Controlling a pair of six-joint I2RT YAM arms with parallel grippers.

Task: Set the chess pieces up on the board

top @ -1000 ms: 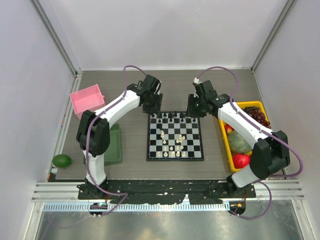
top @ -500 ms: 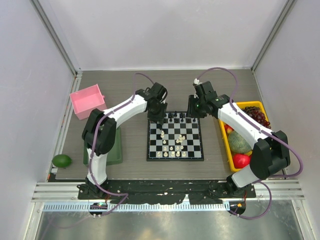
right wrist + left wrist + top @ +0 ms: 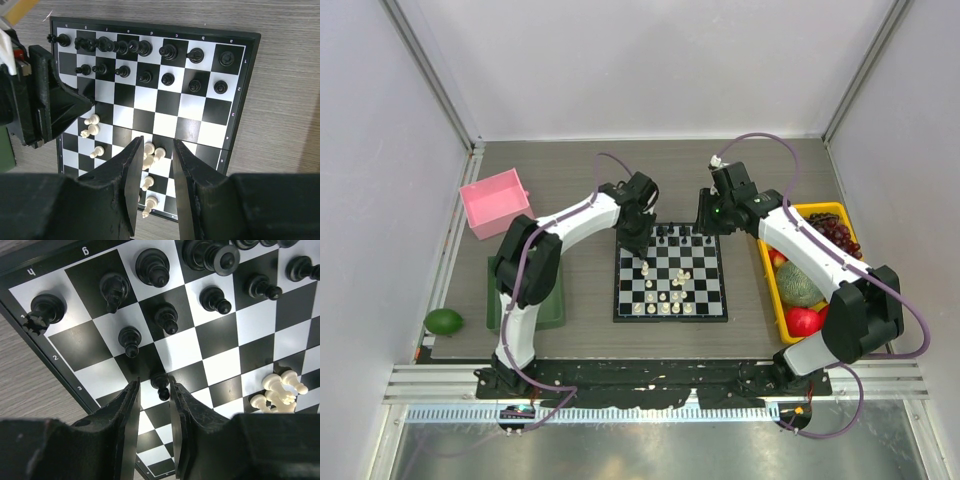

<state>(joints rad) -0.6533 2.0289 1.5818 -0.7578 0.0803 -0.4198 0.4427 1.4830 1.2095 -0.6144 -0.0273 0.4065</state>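
The checkered board (image 3: 715, 301) lies flat at the table's middle. Black pieces (image 3: 670, 235) stand in its two far rows; white pieces (image 3: 670, 295) are scattered on the near half. My left gripper (image 3: 638, 243) hangs low over the far-left corner. In the left wrist view, my left gripper (image 3: 154, 390) is open, and its tips stand either side of a black pawn (image 3: 160, 386) upright on the board (image 3: 225, 365). My right gripper (image 3: 706, 226) hovers high by the far-right corner. In the right wrist view, my right gripper (image 3: 155, 146) is open and empty above a cluster of white pieces (image 3: 152, 152).
A pink box (image 3: 495, 200) sits at the back left. A green tray (image 3: 550, 300) lies left of the board, and a green fruit (image 3: 444, 321) lies further left. A yellow bin (image 3: 832, 210) of fruit stands right of the board.
My left gripper has swung right and nearer, from beside the board's far-left corner to low over it. The right arm has hardly moved.
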